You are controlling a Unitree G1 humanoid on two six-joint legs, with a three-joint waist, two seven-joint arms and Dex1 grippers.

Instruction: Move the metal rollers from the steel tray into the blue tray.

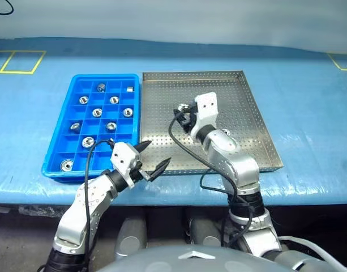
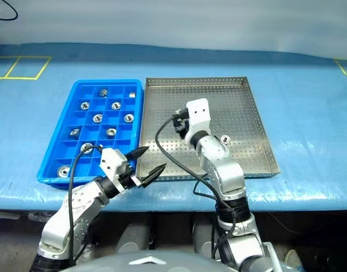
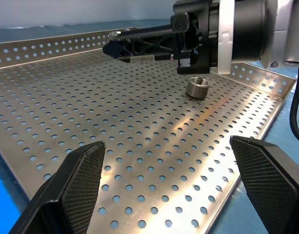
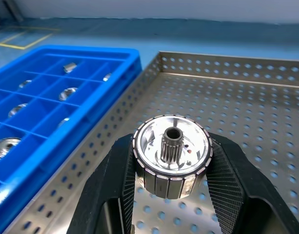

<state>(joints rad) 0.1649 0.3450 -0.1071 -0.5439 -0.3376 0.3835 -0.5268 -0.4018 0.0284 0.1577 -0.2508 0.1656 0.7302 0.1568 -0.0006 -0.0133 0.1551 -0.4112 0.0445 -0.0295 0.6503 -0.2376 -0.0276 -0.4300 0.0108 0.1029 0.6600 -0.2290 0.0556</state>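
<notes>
The steel tray [image 1: 241,107] lies on the table with the blue tray [image 1: 103,77] against its left side. Several metal rollers [image 1: 97,112] sit in the blue tray's compartments. One roller [image 1: 225,132] lies loose on the steel tray's perforated floor, just right of my right arm. My right gripper [image 4: 172,146] is shut on another roller [image 4: 171,156], held lifted above the left-middle of the steel tray, flange facing the camera. My left gripper [image 1: 156,154] stands open and empty at the steel tray's near left corner, pointing across it toward the right gripper [image 3: 139,44].
A blue cover spans the table [image 1: 309,147], and its front edge runs just before both trays. Yellow tape lines [image 1: 15,61] mark the far left. Black cables [image 1: 179,144] loop from both wrists.
</notes>
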